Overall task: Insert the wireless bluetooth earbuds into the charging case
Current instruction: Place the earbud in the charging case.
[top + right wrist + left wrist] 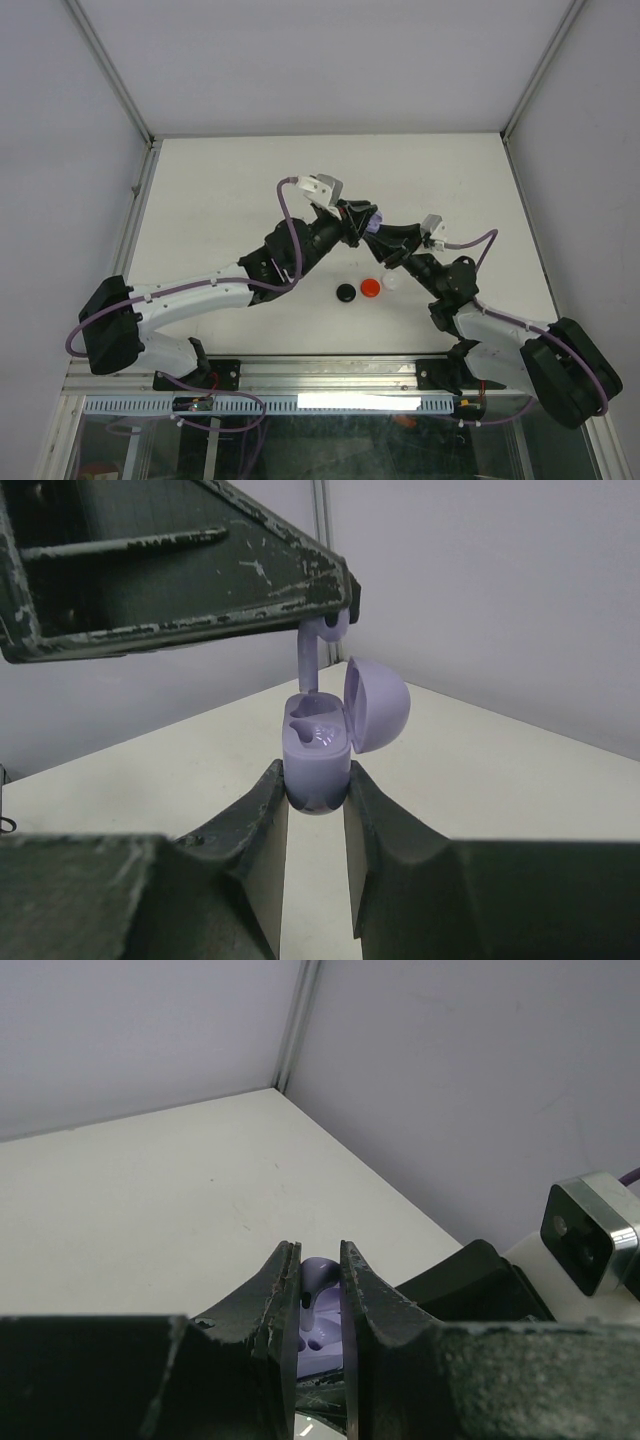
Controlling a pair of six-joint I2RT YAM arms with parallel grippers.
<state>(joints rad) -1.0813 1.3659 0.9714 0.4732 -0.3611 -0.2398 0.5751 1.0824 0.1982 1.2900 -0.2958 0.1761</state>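
My right gripper (318,780) is shut on the lower body of a lavender charging case (318,748) and holds it upright above the table, with the lid (378,704) swung open to the right. My left gripper (320,1250) is shut on a lavender earbud (318,1278) and holds it stem-down right over the case. In the right wrist view the earbud (314,650) hangs from the left fingers (200,570), and its stem tip reaches the rim of the far socket. The near socket is bare. From above, both grippers meet at the case (374,222) over mid-table.
Three small round pieces lie in a row on the table near the right arm: black (346,292), red (370,288) and white (391,282). Walls close in the table at the back and both sides. The right wrist's camera (588,1232) sits close to my left fingers.
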